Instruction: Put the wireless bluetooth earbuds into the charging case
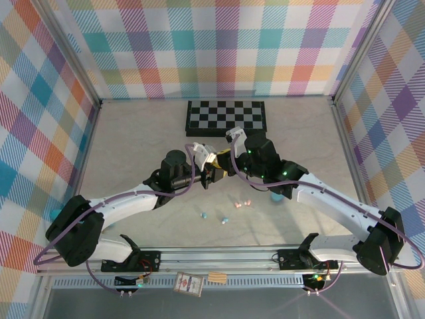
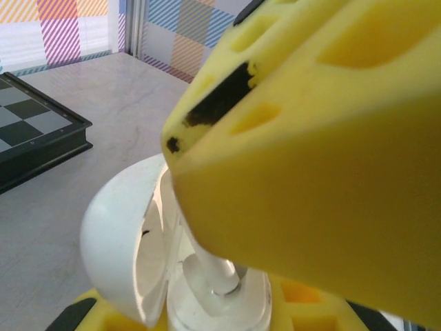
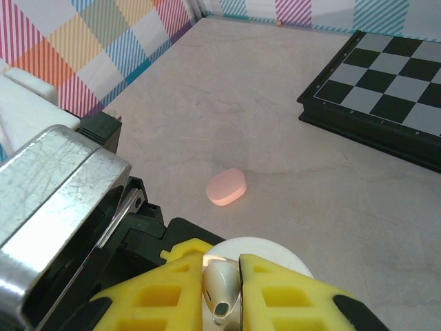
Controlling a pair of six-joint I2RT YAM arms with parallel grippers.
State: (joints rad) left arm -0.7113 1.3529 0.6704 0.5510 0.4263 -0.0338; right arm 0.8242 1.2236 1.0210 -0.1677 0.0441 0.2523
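Beige table [image 1: 133,133] w/ plaid walls [image 1: 219,46]: left end effector [image 1: 210,176] clamped on open white charging case [image 2: 120,234], right end effector [image 3: 222,279] pinching white earbud [image 3: 220,295] at its opening, pink & teal earbuds [image 1: 239,204] loose on table nearer the bases.

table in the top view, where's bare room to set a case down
Free: the bare table left of the chessboard, and the patch right of it. Crowded: the middle, where the left gripper and right gripper meet, and the near strip just in front of them, dotted with loose earbuds.
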